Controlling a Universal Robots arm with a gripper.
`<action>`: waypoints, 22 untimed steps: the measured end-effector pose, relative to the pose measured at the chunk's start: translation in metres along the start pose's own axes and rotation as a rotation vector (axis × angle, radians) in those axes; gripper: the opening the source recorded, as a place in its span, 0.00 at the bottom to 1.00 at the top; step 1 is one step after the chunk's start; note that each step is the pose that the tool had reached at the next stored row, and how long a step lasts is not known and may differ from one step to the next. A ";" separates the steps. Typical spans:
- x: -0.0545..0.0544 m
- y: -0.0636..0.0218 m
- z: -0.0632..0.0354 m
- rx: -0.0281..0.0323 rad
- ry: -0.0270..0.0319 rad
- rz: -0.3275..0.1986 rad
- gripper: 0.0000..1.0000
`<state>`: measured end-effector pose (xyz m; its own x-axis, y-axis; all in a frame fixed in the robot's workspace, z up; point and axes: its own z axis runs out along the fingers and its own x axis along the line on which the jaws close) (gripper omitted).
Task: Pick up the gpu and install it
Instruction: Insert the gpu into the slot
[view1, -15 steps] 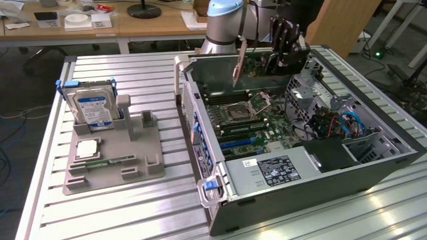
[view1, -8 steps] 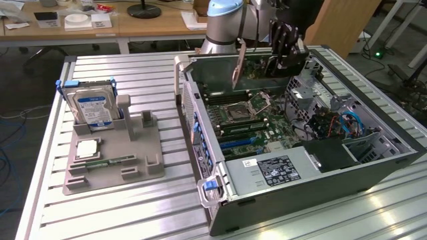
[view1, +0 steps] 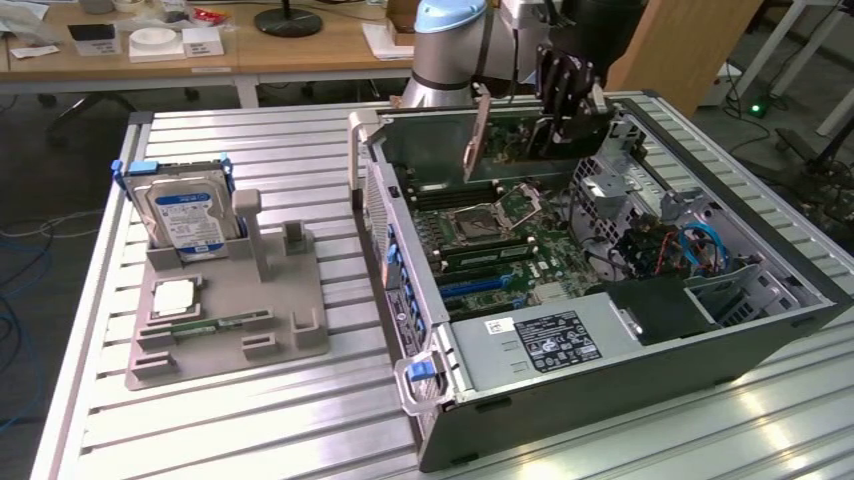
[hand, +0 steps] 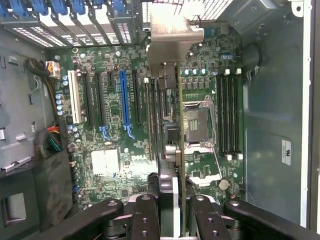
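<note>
The gpu (view1: 511, 128), a green card with a silver end bracket, hangs on edge over the open computer case (view1: 627, 385), above the far part of the motherboard (view1: 534, 240). My gripper (view1: 567, 95) is shut on its upper edge. In the wrist view the gpu (hand: 171, 125) shows edge-on, running from my gripper (hand: 173, 202) out to its bracket (hand: 175, 32). Its edge lies above the motherboard between the dark expansion slots and the CPU socket (hand: 197, 120). A blue slot (hand: 125, 102) lies a little to one side. The card is clear of the board.
A grey parts holder (view1: 220, 310) on the slatted table carries a hard drive (view1: 187, 215), a small chip (view1: 176, 297) and a memory stick (view1: 214, 324). The case also holds a power supply (view1: 547, 340), cables (view1: 681, 245) and memory slots (hand: 230, 120).
</note>
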<state>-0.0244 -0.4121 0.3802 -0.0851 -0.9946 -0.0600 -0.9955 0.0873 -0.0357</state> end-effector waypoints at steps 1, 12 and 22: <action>0.000 0.0004 0.0004 0.0000 -0.0001 0.000 0.29; 0.000 0.0022 0.0022 0.0000 -0.0001 -0.001 0.29; 0.000 0.0024 0.0040 -0.0019 -0.0001 0.000 0.29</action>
<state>-0.0267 -0.4122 0.3761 -0.0848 -0.9946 -0.0601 -0.9956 0.0869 -0.0338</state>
